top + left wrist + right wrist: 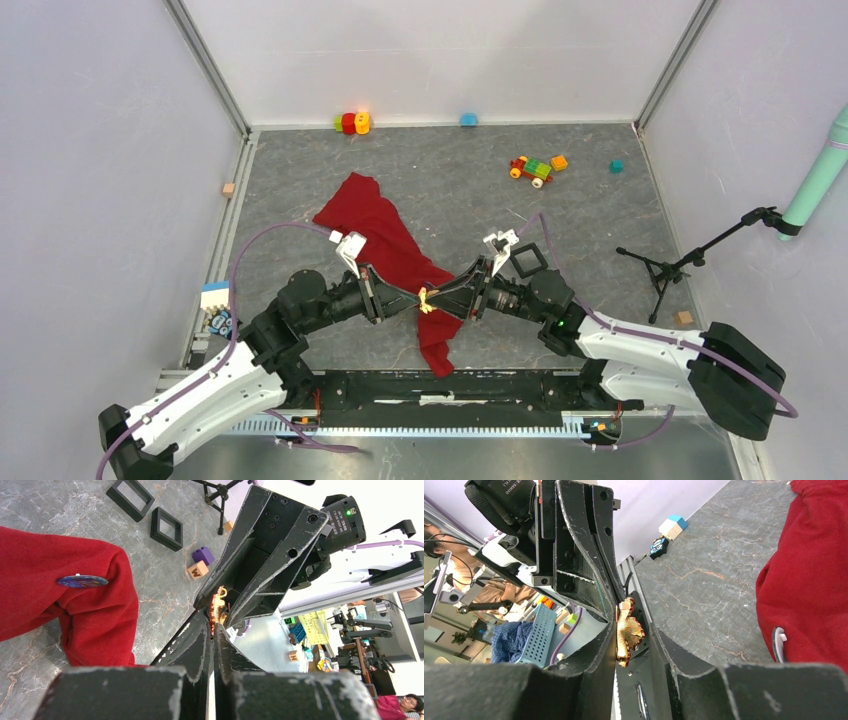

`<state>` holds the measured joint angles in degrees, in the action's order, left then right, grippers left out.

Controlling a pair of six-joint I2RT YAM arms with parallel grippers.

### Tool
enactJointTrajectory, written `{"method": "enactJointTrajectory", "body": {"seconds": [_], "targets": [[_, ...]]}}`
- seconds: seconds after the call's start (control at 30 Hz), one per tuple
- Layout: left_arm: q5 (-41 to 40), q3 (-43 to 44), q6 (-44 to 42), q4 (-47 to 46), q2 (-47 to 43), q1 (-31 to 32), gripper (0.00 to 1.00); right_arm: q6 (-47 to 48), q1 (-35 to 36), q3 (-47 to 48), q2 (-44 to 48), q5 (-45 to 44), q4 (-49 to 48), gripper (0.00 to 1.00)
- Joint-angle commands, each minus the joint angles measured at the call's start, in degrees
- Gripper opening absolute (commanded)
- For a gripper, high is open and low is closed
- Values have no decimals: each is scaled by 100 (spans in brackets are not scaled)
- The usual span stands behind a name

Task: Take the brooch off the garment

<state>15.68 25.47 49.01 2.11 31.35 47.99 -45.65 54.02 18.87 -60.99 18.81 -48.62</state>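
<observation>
Now the left gripper [213, 626] is clenched on the gold brooch [626, 635] over the red garment [385, 240]. The brooch sits between the right gripper's [630, 620] fingers, but I cannot tell whether they grip it.

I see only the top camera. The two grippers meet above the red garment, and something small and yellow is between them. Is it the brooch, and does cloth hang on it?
Observer: Yes, a ribbed gold brooch. The right wrist view shows no cloth on it; the garment lies apart, to one side.
Operator: Which gripper holds it?
Observer: In the left wrist view the left gripper is shut with the brooch at its tips. The fingers of the right gripper flank it; I cannot tell whether they press.
Operator: Is anything else on the garment?
Observer: A round bluish badge sits on the fabric, seen in the left wrist view.
</observation>
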Motion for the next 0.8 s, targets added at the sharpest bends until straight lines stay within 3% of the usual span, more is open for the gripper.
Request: {"method": "enactJointTrajectory", "body": {"seconds": [0.0, 0.27, 0.43, 0.53, 0.77], "targets": [[263, 25, 100, -431, -31, 0, 2, 56, 33, 245, -69, -113, 19, 34], [247, 18, 91, -448, -51, 0, 2, -9, 32, 241, -203, 129, -179, 41], [168, -24, 108, -448, -190, 0, 2, -168, 33, 27, -128, 271, -713, 61], [146, -60, 121, -448, -229, 0, 2, -170, 31, -54, -18, 198, -762, 60], [190, -74, 144, -491, -250, 0, 2, -190, 30, -37, 84, 153, -767, 47]]}}
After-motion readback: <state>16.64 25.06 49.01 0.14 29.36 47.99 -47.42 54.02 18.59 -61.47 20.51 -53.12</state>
